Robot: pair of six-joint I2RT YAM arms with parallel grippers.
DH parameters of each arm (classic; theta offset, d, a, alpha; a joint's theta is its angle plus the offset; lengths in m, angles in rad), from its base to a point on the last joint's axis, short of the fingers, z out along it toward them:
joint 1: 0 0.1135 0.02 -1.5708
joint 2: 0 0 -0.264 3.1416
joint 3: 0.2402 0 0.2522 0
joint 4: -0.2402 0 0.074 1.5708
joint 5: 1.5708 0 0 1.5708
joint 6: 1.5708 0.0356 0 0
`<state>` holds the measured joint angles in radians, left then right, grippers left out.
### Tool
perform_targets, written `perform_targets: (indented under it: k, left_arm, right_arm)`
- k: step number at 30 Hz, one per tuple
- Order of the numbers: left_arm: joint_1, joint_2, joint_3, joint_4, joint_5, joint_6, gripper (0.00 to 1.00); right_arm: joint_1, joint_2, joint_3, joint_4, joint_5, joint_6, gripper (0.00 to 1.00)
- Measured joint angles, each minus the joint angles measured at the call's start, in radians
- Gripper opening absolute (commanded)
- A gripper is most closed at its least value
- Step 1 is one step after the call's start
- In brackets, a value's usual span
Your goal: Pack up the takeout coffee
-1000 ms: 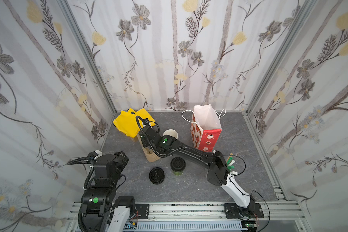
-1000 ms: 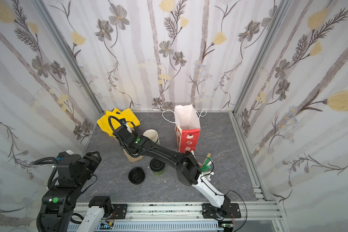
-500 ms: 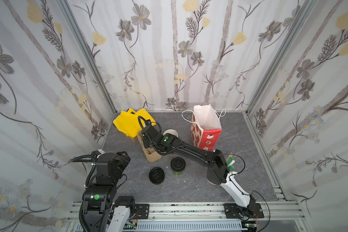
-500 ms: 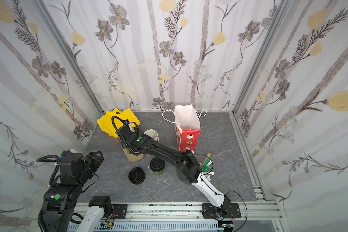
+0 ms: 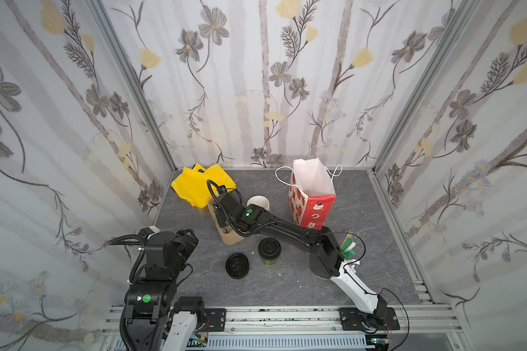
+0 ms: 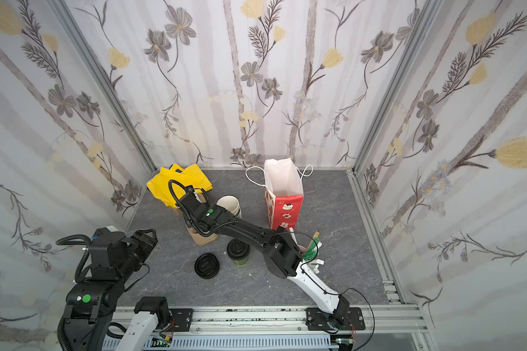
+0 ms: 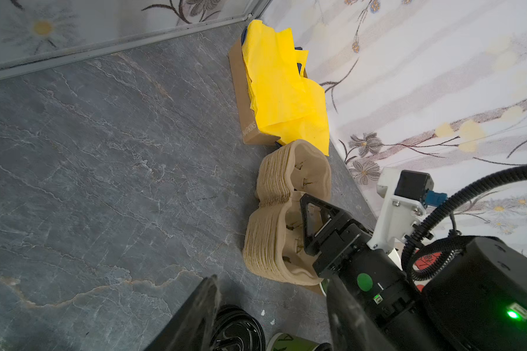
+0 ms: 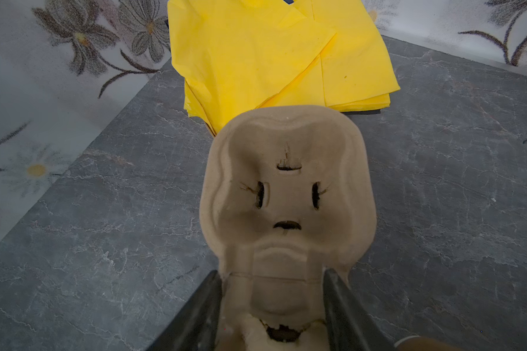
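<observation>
The takeout coffee [image 5: 269,252] [image 6: 239,252], an olive-green cup with a black lid, stands upright mid-table; its green side [image 7: 289,345] just shows in the left wrist view. My right gripper [image 5: 221,220] [image 6: 195,221] [image 8: 271,291] reaches across to a stack of brown pulp cup carriers [image 5: 228,235] [image 8: 286,188]. It is open, its fingers [image 8: 207,304] flanking the top carrier's narrow middle. My left gripper [image 5: 187,240] [image 6: 146,240] [image 7: 271,316] hovers open at the left, holding nothing. A red and white paper bag [image 5: 312,194] [image 6: 283,194] stands open at the back.
A pile of black lids [image 5: 237,266] [image 7: 238,331] lies left of the coffee. A nested stack of lidless cups [image 5: 257,203] stands behind my right wrist. Yellow napkins [image 5: 200,185] [image 8: 271,51] fill the back left corner. A holder of stirrers [image 5: 347,246] stands beside my right arm.
My right gripper has edged slightly to the right over the carrier stack. The left arm has shifted a little. Cup, lids and bag have not moved.
</observation>
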<state>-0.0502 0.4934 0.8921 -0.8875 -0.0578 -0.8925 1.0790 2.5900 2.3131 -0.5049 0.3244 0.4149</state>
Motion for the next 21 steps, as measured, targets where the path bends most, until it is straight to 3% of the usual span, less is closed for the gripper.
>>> perform_targets:
  k: [21]
  left_arm:
    - [0.0, -0.002, 0.003, 0.0, 0.006, 0.002, 0.59]
  right_arm:
    - [0.013, 0.035, 0.0, 0.007, 0.05, -0.058, 0.5]
